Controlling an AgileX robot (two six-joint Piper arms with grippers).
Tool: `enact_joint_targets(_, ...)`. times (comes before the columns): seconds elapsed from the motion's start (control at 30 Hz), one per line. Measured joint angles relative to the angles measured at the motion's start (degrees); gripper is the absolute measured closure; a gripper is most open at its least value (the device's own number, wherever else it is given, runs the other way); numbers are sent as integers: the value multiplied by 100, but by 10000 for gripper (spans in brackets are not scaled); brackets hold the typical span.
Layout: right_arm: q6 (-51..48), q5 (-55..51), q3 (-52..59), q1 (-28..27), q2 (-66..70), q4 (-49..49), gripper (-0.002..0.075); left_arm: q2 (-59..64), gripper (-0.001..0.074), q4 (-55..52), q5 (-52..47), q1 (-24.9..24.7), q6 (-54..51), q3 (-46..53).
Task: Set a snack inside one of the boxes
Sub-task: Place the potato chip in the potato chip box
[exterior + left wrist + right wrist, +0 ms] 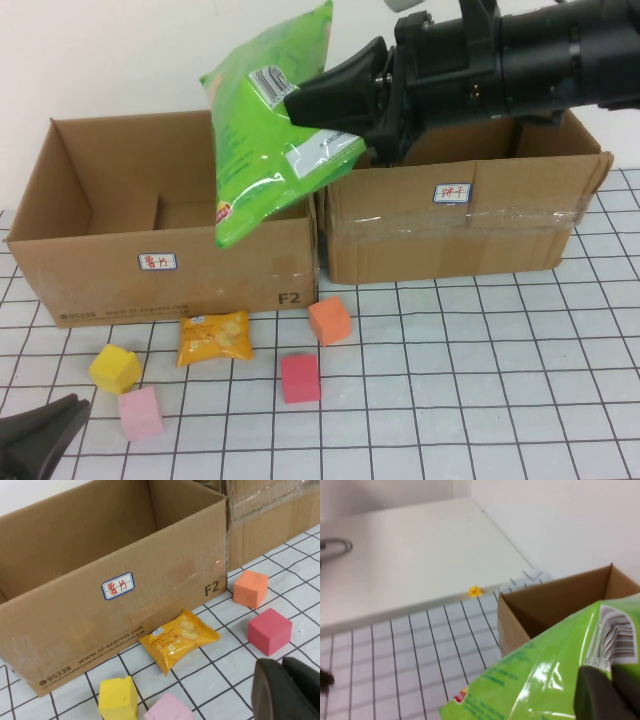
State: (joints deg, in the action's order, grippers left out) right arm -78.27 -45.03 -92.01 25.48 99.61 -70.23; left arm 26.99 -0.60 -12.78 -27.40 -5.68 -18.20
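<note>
My right gripper (pixel 310 103) is shut on a green snack bag (pixel 270 130) and holds it in the air, tilted, above the right end of the left cardboard box (pixel 160 285). The bag also covers the lower right of the right wrist view (pixel 540 680), where the fingers (pixel 600 695) press on it. A second cardboard box (pixel 450 235) stands to the right, touching the first. A small orange snack packet (pixel 214 337) lies on the grid mat in front of the left box; it also shows in the left wrist view (pixel 177 639). My left gripper (pixel 45 430) is shut and empty at the front left.
Foam cubes lie on the mat: yellow (pixel 115 368), pink (pixel 141 413), red (pixel 299 378) and orange (pixel 329 320). The left box is open-topped with a labelled front wall (pixel 118 586).
</note>
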Motion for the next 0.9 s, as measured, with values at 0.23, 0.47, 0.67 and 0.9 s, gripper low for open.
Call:
enact_joint_targets(0.23,-12,58,0,0,228,-263,726,0,736,0,0,0,0,0)
enact_joint_targets(0.47,-74,58,0,0,231,-312,726,0,736,0,0,0,-13,0)
enact_joint_targets(0.67,-179,181,0,10,242,-460,726,0,736,0,38,0,-2,0)
enact_joint_targets(0.9,-1742,849,-17,280,669,-2232,726,0,736,0,174,0,-2,0)
